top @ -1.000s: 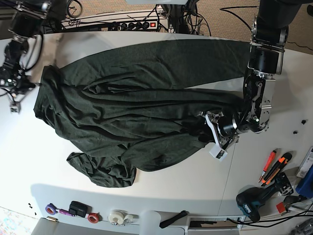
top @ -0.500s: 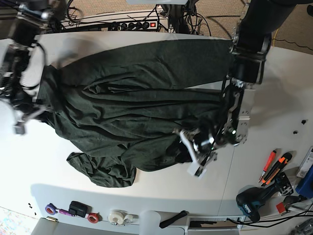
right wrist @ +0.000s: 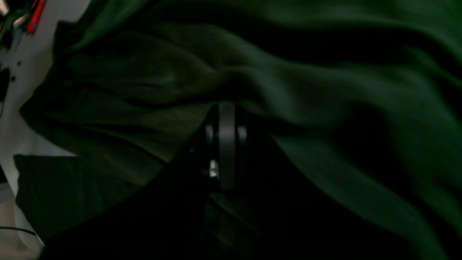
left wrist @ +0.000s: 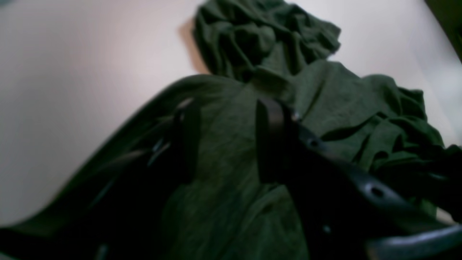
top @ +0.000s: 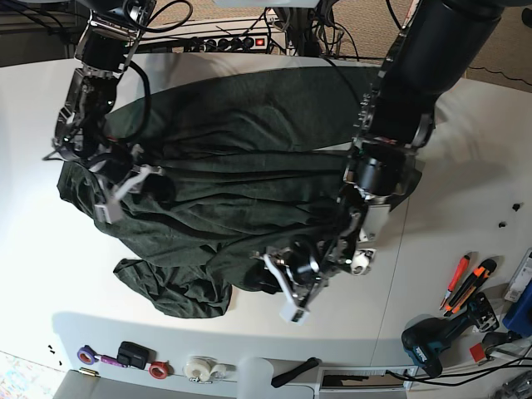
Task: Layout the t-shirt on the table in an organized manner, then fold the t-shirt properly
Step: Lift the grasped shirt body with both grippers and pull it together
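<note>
The dark green t-shirt point(top: 216, 191) lies rumpled across the white table point(top: 465, 166), with a bunched part at the front left point(top: 179, 291). My left gripper point(top: 287, 291) hovers at the shirt's front edge. In the left wrist view it point(left wrist: 229, 141) is open, its fingers point(left wrist: 270, 137) straddling flat cloth point(left wrist: 325, 101), with bare table point(left wrist: 72, 72) beside it. My right gripper point(top: 125, 184) is over the shirt's left part. In the dark right wrist view it point(right wrist: 225, 108) looks shut, with folds of cloth point(right wrist: 325, 90) running to its tip.
Orange-handled cutters point(top: 457, 283) and a drill point(top: 432, 345) lie at the front right. Tape rolls point(top: 199, 366) and small items sit along the front edge. A power strip point(top: 233, 40) and cables run along the back. A thin seam point(top: 397, 283) crosses the table.
My left gripper has moved along the shirt's front edge toward the middle. My right gripper has moved from the shirt's far left edge inward onto the cloth.
</note>
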`<action>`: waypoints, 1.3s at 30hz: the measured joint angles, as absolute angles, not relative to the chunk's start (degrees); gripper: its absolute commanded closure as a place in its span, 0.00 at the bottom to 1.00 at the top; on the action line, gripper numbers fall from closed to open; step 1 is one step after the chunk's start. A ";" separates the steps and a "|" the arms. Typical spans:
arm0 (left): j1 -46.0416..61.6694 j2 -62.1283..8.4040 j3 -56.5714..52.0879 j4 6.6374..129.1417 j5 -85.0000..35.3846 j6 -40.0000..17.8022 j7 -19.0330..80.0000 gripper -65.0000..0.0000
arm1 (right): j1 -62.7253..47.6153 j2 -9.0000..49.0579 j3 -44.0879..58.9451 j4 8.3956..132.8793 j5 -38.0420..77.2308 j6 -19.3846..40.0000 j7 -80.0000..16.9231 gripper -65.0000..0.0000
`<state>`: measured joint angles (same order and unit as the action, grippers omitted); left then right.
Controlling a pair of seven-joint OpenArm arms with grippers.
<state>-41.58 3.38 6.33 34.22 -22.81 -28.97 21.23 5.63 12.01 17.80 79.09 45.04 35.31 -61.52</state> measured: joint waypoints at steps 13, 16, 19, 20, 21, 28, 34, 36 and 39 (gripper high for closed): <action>-41.67 6.13 6.35 34.11 -16.91 -28.47 20.01 0.60 | 10.55 5.67 3.01 79.09 25.21 29.93 -53.98 1.00; -41.65 6.00 6.35 34.11 -16.93 -28.47 19.99 0.60 | 10.31 5.72 0.75 79.09 22.31 28.08 -54.17 1.00; -41.52 6.02 6.35 34.11 -16.93 -28.47 20.01 0.60 | 9.80 5.72 -0.19 79.37 21.54 27.00 -54.35 1.00; -41.47 6.02 6.35 34.11 -16.93 -28.47 19.99 0.60 | 9.50 5.72 -0.19 79.50 21.76 26.98 -54.41 1.00; -41.45 5.98 6.92 34.11 -16.91 -28.45 20.01 0.60 | 9.15 5.72 -0.19 79.61 22.46 26.96 -54.81 1.00; -41.36 6.00 18.35 34.11 -16.88 -27.77 19.77 0.60 | 6.44 5.91 -0.10 80.51 24.88 27.00 -56.53 1.00; -41.32 5.98 24.67 34.11 -16.58 -21.39 18.24 0.60 | 3.84 6.35 -0.01 81.08 27.44 27.88 -56.03 1.00; -41.34 6.02 24.73 34.11 -15.64 -21.39 17.87 0.60 | 3.20 6.35 -0.01 81.19 28.47 27.90 -56.07 1.00; -41.32 5.96 24.73 34.11 -15.64 -21.37 17.91 0.58 | 2.35 6.35 0.05 81.45 28.86 27.94 -56.03 1.00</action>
